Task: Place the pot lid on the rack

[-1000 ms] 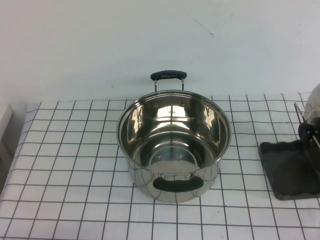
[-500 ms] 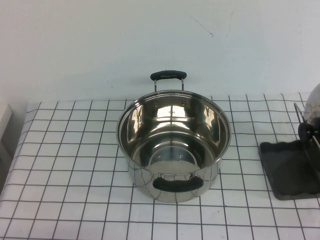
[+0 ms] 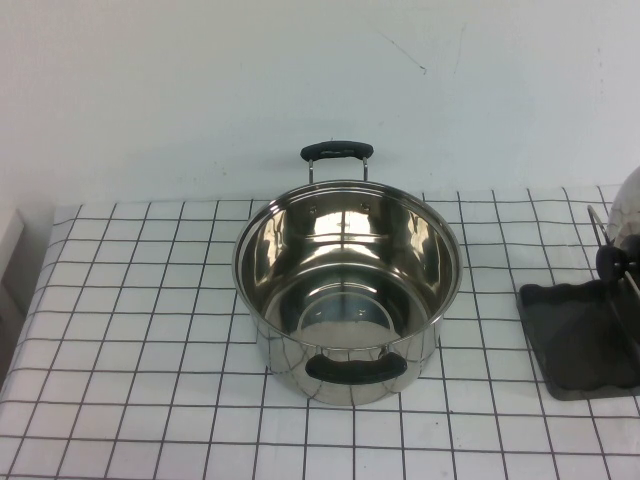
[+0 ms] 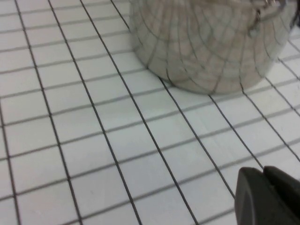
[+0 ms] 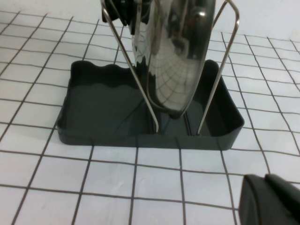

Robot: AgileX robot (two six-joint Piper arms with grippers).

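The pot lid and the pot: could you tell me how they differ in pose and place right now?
The pot lid stands on edge between the rack wires, at the table's right; the pot sits upright and open at centre. The lid is shallow, the pot deep. Both are shiny steel. Left gripper and right gripper hold nothing.

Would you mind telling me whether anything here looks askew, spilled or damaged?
Nothing stands out. The pot lid stands on edge between the rack wires; the pot sits upright and empty. Left gripper and right gripper hang above the cloth.
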